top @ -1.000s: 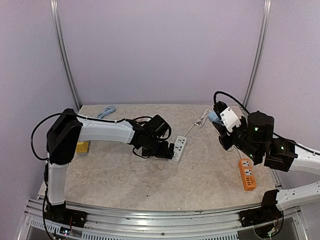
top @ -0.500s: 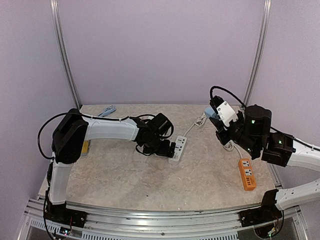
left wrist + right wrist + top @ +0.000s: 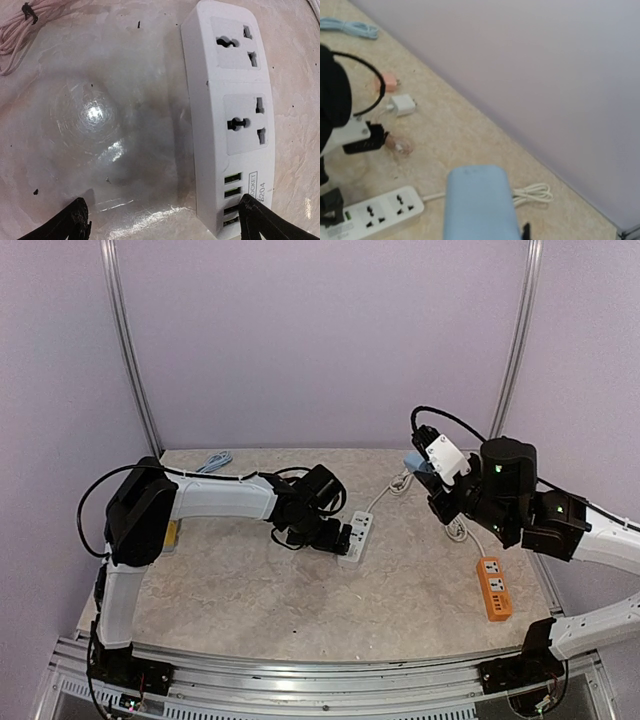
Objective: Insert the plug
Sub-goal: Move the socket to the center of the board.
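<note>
A mottled beige stone-look surface (image 3: 260, 600) is seen. Near its middle a white power strip (image 3: 357, 538) is laid flat, sockets up, and its white cord (image 3: 404, 478) is coiled toward the back right. An orange power strip (image 3: 492, 588) is placed by the right edge, well apart from the white one. A light blue cable (image 3: 212, 462) is bundled at the rear left corner. A yellow object (image 3: 165, 536), possibly another adapter, is half hidden at the left edge. A small white charger (image 3: 402, 105) is set near the back.
</note>
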You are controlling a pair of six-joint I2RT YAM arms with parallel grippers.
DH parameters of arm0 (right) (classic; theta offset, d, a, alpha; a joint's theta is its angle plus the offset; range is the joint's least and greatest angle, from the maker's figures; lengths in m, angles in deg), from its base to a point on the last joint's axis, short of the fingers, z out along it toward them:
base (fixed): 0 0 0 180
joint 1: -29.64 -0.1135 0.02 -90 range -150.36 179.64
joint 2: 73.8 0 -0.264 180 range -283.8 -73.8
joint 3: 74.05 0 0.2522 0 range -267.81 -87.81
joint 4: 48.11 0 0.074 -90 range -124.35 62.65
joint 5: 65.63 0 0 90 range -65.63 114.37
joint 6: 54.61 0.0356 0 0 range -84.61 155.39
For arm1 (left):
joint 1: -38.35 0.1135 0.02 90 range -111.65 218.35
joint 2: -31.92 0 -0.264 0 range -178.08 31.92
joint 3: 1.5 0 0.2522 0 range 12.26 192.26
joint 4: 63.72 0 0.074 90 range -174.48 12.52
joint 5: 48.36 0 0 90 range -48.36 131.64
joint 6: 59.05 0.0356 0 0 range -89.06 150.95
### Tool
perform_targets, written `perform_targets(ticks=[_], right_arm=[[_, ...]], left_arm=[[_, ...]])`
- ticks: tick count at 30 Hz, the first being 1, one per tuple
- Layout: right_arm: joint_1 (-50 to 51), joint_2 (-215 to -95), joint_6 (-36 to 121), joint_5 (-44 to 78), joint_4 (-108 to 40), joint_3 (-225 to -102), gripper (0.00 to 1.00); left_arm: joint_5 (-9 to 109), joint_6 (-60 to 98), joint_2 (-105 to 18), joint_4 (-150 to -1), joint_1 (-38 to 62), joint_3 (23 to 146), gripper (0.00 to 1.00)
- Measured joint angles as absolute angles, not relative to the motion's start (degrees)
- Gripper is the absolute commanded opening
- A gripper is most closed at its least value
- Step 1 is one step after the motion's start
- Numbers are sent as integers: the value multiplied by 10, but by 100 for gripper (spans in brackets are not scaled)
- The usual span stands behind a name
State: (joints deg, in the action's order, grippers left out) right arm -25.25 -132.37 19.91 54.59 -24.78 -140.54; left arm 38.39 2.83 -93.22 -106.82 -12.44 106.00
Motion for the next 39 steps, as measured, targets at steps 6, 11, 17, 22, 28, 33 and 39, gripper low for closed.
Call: perform_targets(ticks=[6, 11, 17, 22, 28, 33, 39], right_arm=[[-252, -1297, 209, 540, -231, -1390, 0], [-252, -1294, 215, 539, -229, -1386, 0], [-252, -1295, 221, 539, -216, -1384, 0], [-252, -1287, 230, 539, -202, -1384, 0], [-252, -1265, 234, 541, -195, -1381, 0], [-252, -1259, 233, 543, -187, -1377, 0], [-252, -1256, 212, 548, -174, -1377, 0]], left_arm=[[387, 34, -932, -1065, -123, 1060, 99], [386, 39, -932, -1064, -126, 1061, 99], [384, 39, -932, -1043, -135, 1056, 99], [385, 39, -932, -1029, -149, 1055, 99], [379, 37, -917, -1013, -162, 1052, 99], [362, 35, -936, -1047, -172, 1126, 98], [357, 35, -970, -1061, -178, 1155, 92]])
